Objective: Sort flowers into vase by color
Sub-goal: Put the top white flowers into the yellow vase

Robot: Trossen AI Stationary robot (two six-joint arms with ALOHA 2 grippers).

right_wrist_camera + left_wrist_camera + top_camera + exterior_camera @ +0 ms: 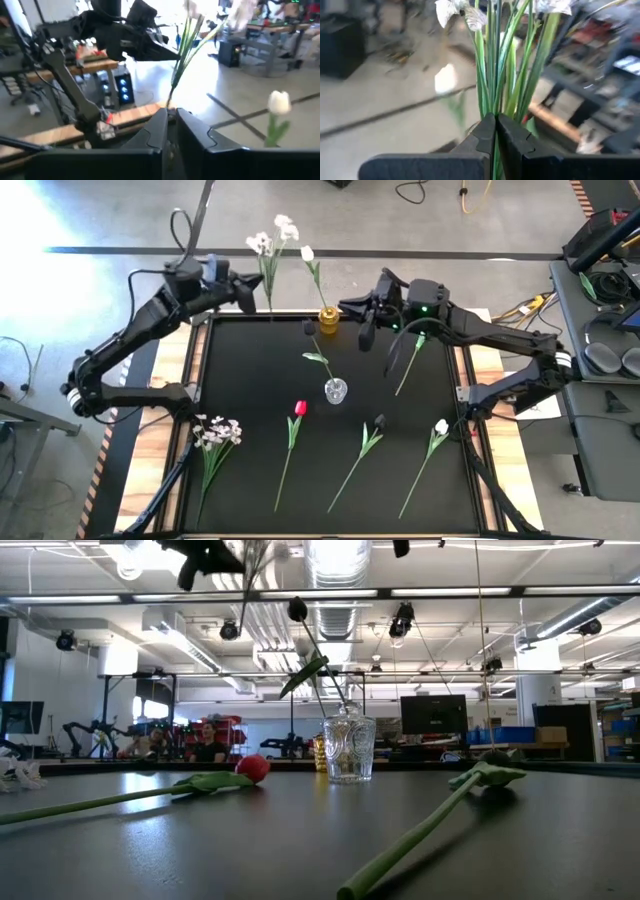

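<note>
Dark tulip [480, 778] lying nearest, glass vase [349, 748] behind, left hand [248, 292] clamping white spray [268, 242], right hand [362, 308] unclear.

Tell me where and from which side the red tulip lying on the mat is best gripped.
Judging by its pose, grip the red tulip on the bare stem below the leaves, coming straight down with the fingers across the stem. It lies flat on the black mat, head toward the glass vase, with open mat on both sides of the stem.
</note>
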